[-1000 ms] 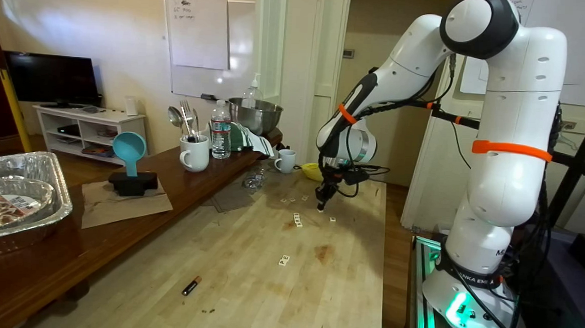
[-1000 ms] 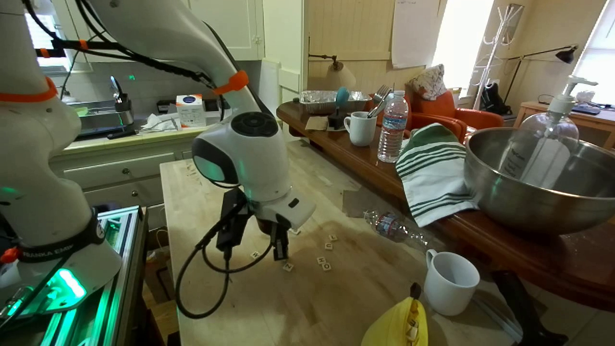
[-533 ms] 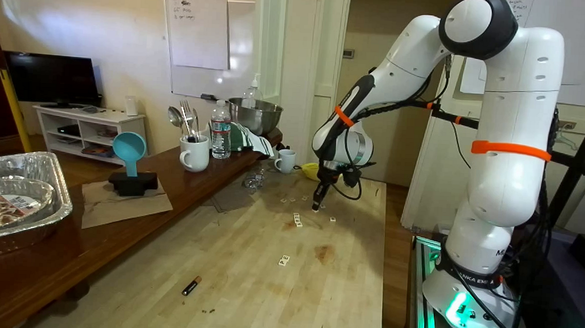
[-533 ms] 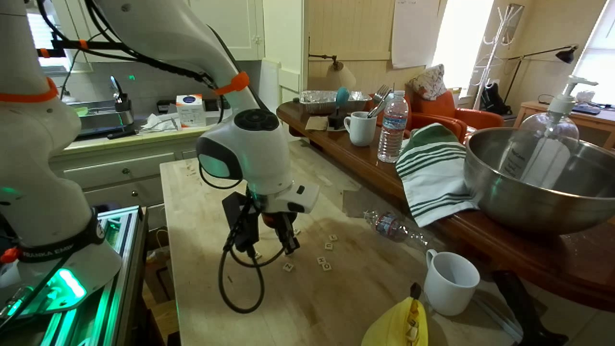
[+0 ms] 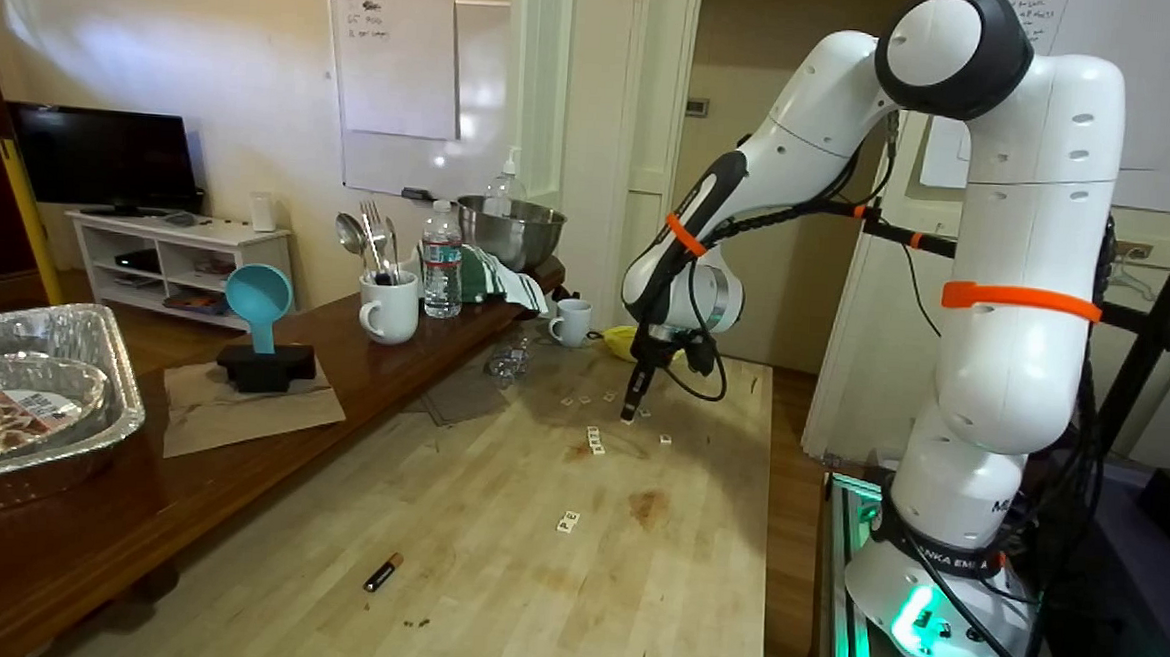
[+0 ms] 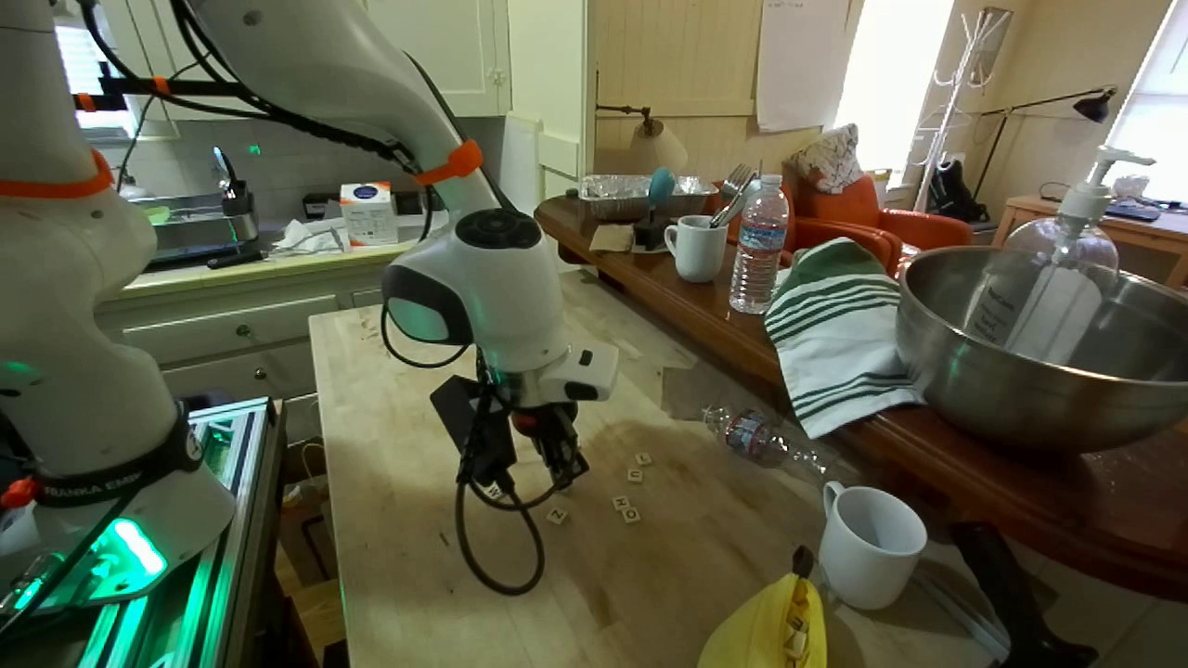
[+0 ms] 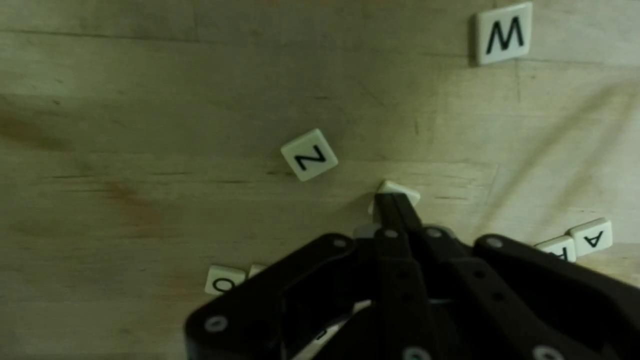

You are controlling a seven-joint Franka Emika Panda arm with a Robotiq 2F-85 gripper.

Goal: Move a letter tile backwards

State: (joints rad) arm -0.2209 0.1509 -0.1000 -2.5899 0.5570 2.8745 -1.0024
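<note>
Foil tray (image 5: pixel 119 384): placed near, at the left edge, in an exterior view aimed lengthwise over the tabletop (image 5: pixel 494 544).
Yellow pouch (image 6: pixel 756 626): placed near, at the bottom edge, in an exterior view aimed back from the tabletop's opposite end.
Robot arm (image 5: pixel 1043 192), steel bowl (image 6: pixel 1030 408): shared by both exterior views.
Letter tiles (image 7: pixel 309 155): viewed from close above in the wrist view, jaws framed along the bottom; also caught, small, in both exterior views.
</note>
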